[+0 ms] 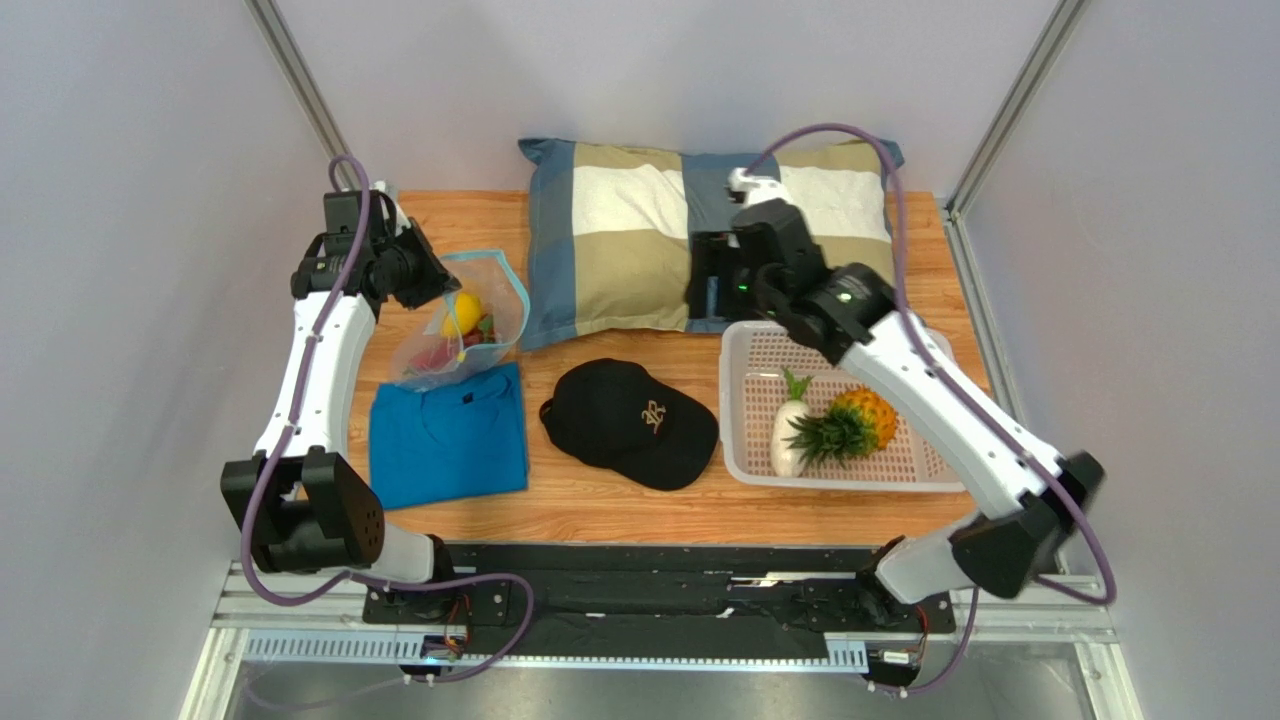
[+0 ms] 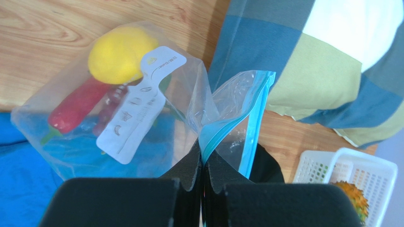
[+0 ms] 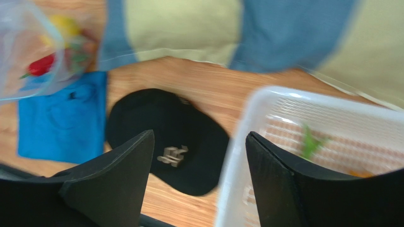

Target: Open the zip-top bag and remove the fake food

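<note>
The clear zip-top bag (image 1: pixel 466 323) hangs over the table's left side, its mouth spread. My left gripper (image 2: pixel 204 158) is shut on the teal zip strip (image 2: pixel 251 123) at the mouth. Inside the bag lie a yellow lemon (image 2: pixel 121 54), a red chili (image 2: pixel 76 106) and dark red grapes (image 2: pixel 111 106). The orange pineapple (image 1: pixel 857 423) and the cream-white vegetable (image 1: pixel 787 432) lie in the white basket (image 1: pixel 732 405). My right gripper (image 3: pixel 199 135) is open with nothing between its fingers, above the basket's left rim and the cap, apart from the bag.
A checked pillow (image 1: pixel 676 225) lies along the back edge. The black cap (image 1: pixel 624 420) sits mid-table between the folded blue shirt (image 1: pixel 448 438) on the left and the basket on the right. The bag partly overlaps the shirt's far edge.
</note>
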Tool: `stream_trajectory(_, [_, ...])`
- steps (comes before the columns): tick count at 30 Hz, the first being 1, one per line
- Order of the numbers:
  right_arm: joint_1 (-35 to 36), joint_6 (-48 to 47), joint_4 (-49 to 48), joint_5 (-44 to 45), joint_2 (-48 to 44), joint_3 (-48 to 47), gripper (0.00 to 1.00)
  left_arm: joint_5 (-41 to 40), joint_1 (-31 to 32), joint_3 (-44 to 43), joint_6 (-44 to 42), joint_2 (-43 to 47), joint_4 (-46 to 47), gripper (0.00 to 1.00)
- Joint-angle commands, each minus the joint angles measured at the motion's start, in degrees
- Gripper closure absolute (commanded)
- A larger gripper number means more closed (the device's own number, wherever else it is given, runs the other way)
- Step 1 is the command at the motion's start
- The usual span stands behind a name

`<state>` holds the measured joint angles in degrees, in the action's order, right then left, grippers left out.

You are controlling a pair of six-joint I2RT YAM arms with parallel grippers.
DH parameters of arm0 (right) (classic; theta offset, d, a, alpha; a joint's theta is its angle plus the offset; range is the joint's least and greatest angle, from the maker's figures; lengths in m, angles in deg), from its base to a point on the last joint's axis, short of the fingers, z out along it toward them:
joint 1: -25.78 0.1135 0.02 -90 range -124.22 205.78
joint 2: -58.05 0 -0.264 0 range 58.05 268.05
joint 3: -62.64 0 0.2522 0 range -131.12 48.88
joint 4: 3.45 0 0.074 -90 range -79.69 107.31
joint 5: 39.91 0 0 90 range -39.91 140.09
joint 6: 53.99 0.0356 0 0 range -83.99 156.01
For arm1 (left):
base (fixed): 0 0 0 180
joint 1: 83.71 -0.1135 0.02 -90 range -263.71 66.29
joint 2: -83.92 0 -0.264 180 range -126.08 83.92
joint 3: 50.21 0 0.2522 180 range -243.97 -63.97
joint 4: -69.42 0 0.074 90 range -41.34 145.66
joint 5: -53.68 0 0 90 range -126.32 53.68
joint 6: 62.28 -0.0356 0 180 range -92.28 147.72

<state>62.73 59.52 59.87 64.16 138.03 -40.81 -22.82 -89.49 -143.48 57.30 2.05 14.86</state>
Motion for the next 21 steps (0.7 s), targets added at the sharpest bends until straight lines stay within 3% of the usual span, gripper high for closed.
stream_trajectory(1, [7.4, 0.3, -18.7, -6.2, 12.3, -7.1, 0.29, 7.1, -0.3, 0.7, -1.0, 2.3, 4.0, 1.00])
stream_trajectory(8, [14.5, -3.0, -25.3, -17.4, 34.2, -28.0, 0.45, 11.2, -0.2, 1.5, -1.6, 2.2, 4.9, 1.00])
stream_trajectory(9, [14.5, -2.6, -26.3, -18.8, 36.1, -29.4, 0.56, 11.5, -0.3, 1.7, -1.6, 1.9, 5.1, 1.00])
stream_trajectory(11, [15.2, -2.2, -28.5, -20.8, 40.7, -33.1, 0.59, 12.8, -0.3, 1.9, -1.5, 1.3, 5.6, 1.00])
stream_trajectory(13, [15.8, -2.5, -29.8, -22.4, 43.7, -35.4, 0.66, 13.4, -0.3, 1.5, -1.6, 0.6, 5.8, 1.00])
stream_trajectory(21, [16.4, -2.5, -32.9, -22.2, 53.3, -38.1, 0.79, 15.2, -0.3, 2.6, -1.6, 0.9, 6.5, 1.00])
